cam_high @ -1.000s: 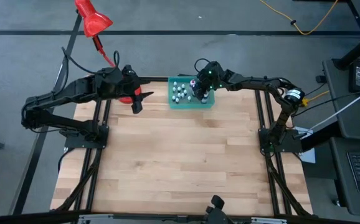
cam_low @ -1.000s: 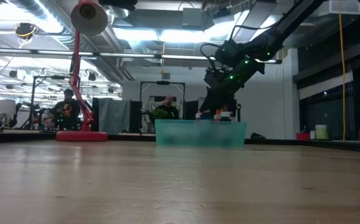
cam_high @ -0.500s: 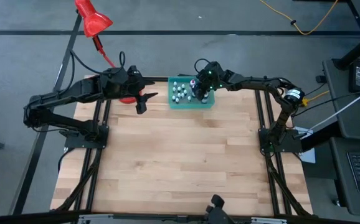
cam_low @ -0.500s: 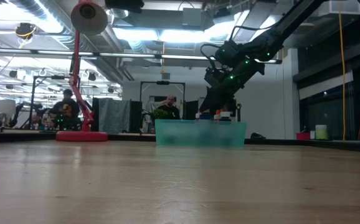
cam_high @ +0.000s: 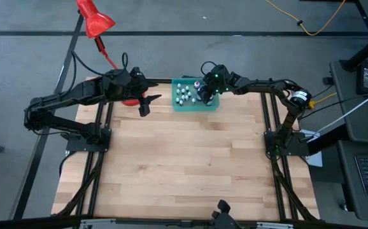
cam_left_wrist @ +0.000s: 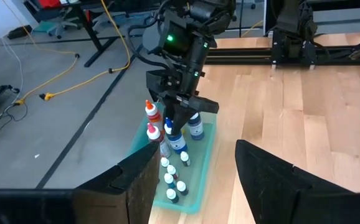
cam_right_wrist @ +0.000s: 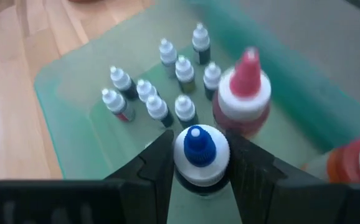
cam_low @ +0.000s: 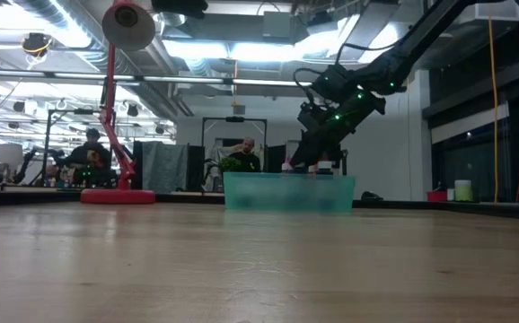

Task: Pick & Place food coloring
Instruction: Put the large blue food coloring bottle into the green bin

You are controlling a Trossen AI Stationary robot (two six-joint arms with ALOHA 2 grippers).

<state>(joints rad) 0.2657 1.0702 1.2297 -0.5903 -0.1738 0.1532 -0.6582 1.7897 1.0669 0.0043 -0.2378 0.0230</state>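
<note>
Over the teal tray [cam_high: 211, 105], the right claw [cam_right_wrist: 195, 163] clamps a blue-capped bottle [cam_right_wrist: 198, 155]; lifting crookedly could topple the crowded neighbouring bottles [cam_right_wrist: 167, 87]. The left claw [cam_left_wrist: 195, 180] hangs apart, beside the tray.

Right pincer [cam_high: 207, 95] (gripping blue-capped bottle [cam_right_wrist: 197, 151]) still at about the same height.

Right hand [cam_right_wrist: 198, 163] gripping blue-tipped bottle [cam_right_wrist: 198, 152], teal tray [cam_right_wrist: 68, 118], small bottles [cam_right_wrist: 158, 87]

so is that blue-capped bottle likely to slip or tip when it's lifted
The blue-capped bottle looks small and probably light. The right gripper flanks it just under its cap, so it may hang steady. Its smooth round body could twist or slip, and close neighbours like the pink-capped bottle might get knocked.
</note>
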